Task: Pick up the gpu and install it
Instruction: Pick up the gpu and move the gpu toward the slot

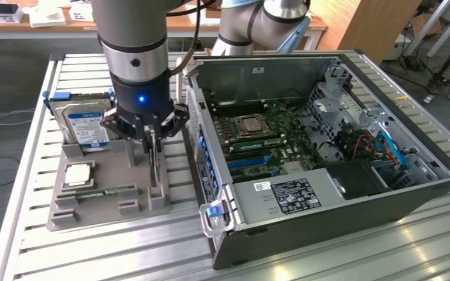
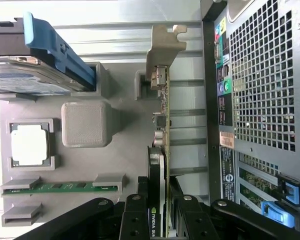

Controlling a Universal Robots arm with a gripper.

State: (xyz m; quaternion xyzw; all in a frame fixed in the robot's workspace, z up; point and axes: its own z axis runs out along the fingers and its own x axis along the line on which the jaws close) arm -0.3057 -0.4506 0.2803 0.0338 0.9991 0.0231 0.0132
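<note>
As gpu point(image 2: 162, 115) stands in holder point(image 2: 125, 155), fingers point(image 2: 135, 220) open around it.

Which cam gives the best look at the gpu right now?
Wrist view: the gpu stands edge-on in the gray holder, its silver bracket plain, the hand opening around its other end. In the exterior view it is a thin dark sliver under the hand.

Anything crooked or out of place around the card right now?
Nothing stands out. The thin dark gpu card with silver bracket stands upright in the grey plastic holder tray, gripper opening around it. The blue-labelled silver hard drive sits in its own slot.
</note>
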